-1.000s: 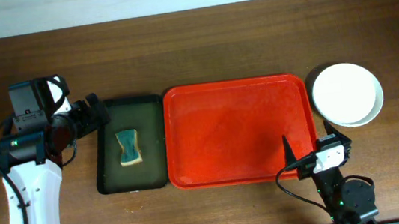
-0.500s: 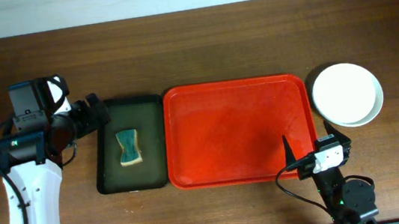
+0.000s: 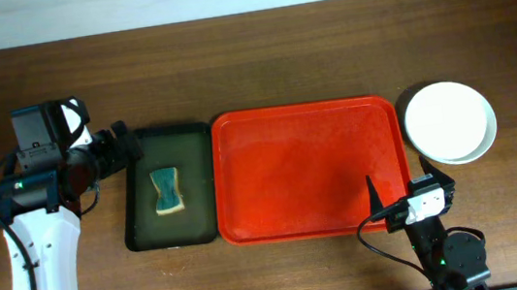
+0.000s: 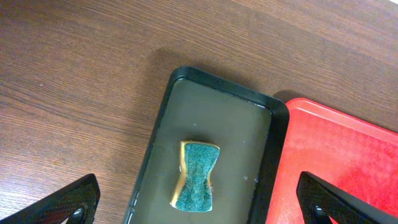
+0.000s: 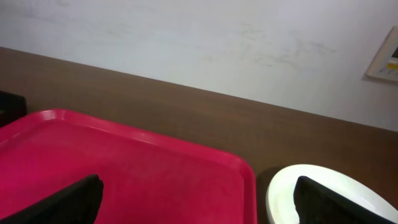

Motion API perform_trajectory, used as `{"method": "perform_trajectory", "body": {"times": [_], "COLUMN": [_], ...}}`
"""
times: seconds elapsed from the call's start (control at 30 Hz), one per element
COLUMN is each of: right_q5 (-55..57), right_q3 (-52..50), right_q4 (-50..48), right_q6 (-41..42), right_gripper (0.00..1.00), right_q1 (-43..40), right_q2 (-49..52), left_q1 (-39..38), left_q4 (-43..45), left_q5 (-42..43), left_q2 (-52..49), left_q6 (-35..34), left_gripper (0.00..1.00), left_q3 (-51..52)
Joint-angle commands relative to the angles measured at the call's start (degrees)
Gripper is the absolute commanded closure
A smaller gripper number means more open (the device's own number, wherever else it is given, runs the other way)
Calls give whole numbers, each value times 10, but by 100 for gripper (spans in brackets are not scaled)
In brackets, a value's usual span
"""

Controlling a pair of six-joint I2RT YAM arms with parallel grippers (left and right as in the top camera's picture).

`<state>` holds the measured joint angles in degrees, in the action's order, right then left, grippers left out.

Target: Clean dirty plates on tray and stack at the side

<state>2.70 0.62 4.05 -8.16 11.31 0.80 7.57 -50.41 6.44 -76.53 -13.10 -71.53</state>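
No movement since earlier; both jaws wide apart; sponge (image 3: 167,192) in green tray (image 3: 189,163).

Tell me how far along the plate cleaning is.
Looks finished. Done: the red tray is bare, and the plates sit stacked on the table to its right, a white one on top. The sponge lies in the green tray. In hand: nothing, left claw and right claw are both open. Left: nothing visible.

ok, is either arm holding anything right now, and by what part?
Nothing is held. The left gripper stands open beside the dark green tray, its sponge untouched; the right gripper stands open over a corner of the red tray.
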Motion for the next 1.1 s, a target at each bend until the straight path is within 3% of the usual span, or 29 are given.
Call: {"method": "perform_trajectory", "body": {"times": [0.0, 0.2, 0.53, 0.73, 1.07], "right_q5": [-6, -6, -6, -6, -6], "right_q3": [-3, -3, -3, -3, -3], "right_q4": [5, 5, 5, 5, 5], "right_q6": [-4, -4, -4, -4, -4], "right_gripper": [2, 2, 2, 2, 2], "right_q1": [-5, -5, -5, -5, -5], "right_q2": [-5, -5, -5, -5, -5], "left_q1": [2, 2, 1, -4, -4], "left_q4": [-1, -1, -1, 2, 1], "left_q5": [-2, -2, -2, -52, -52], "left_q2": [4, 34, 190, 274, 378], "left_q6": [-5, -5, -5, -5, -5], "left_gripper": [1, 1, 1, 1, 1], "left_q3": [-5, -5, -4, 5, 89]}}
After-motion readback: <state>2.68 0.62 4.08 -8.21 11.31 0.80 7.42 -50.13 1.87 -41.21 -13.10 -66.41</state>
